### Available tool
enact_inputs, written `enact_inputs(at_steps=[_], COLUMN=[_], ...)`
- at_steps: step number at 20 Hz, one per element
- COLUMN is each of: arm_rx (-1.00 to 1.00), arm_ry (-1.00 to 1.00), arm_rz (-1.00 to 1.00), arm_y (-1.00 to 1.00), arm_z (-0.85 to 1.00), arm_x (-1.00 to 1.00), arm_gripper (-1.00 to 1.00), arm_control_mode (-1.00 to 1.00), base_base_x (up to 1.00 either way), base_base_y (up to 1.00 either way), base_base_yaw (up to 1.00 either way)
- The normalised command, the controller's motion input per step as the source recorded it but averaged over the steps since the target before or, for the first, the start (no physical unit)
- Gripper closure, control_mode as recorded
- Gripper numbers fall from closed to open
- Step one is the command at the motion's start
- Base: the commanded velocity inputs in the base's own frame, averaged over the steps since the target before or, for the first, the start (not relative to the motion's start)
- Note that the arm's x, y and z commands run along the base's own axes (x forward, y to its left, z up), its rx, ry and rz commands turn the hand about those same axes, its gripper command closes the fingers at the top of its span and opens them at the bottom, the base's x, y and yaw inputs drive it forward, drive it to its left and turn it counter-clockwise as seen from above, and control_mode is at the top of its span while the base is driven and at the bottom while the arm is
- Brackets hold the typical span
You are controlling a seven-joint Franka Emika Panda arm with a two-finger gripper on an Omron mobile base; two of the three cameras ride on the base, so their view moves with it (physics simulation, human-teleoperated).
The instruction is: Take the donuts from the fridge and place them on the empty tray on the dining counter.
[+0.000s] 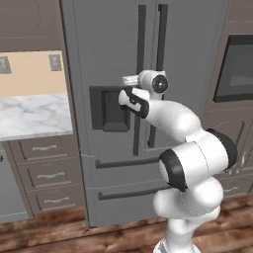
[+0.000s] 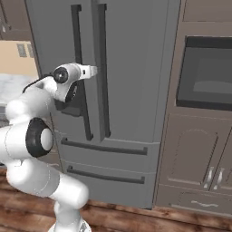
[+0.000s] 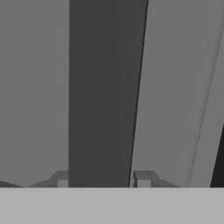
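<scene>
The tall grey fridge (image 1: 113,49) stands in front of me with its left door slightly open, but the donuts are hidden. My gripper (image 1: 131,79) reaches up to the door at the height of the dark dispenser recess (image 1: 108,111). In the hand view a dark vertical handle (image 3: 105,96) runs straight between my two fingertips (image 3: 142,179), and the gripper (image 3: 103,181) is shut on it. From the right base view the gripper (image 2: 94,70) sits against the pair of long handles on the fridge (image 2: 136,68). The tray and the dining counter are out of view.
A marble worktop (image 1: 29,116) over brown drawers lies left of the fridge. A dark built-in oven (image 2: 208,72) sits in brown cabinets on the right. Two fridge drawers (image 2: 104,163) are below the doors, above a wooden floor (image 1: 74,232).
</scene>
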Motion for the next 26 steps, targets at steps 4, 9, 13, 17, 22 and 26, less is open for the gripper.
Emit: enact_inputs(at_steps=[4, 9, 13, 17, 22, 26], arm_rx=[0.0, -0.05, -0.1, -0.09, -0.03, 0.01], arm_ry=[0.32, 0.22, 0.04, 0.0, -0.01, -0.06], arm_rz=[-0.02, -0.01, 0.0, 0.0, 0.06, 0.02], arm_y=[0.66, 0.87, 0.94, 0.77, 0.11, -0.6], arm_z=[0.02, -0.01, -0.1, -0.02, 0.09, 0.31], arm_x=[-0.99, -1.0, -1.0, -1.0, -1.0, -1.0], arm_gripper=[1.0, 1.0, 1.0, 1.0, -1.0, -1.0], arm_control_mode=[-1.0, -1.0, -1.0, -1.0, -1.0, -1.0], base_base_x=[0.0, 0.0, 0.0, 0.0, 0.0, 0.0], base_base_y=[0.0, 0.0, 0.0, 0.0, 0.0, 0.0], base_base_yaw=[0.0, 0.0, 0.0, 0.0, 0.0, 0.0])
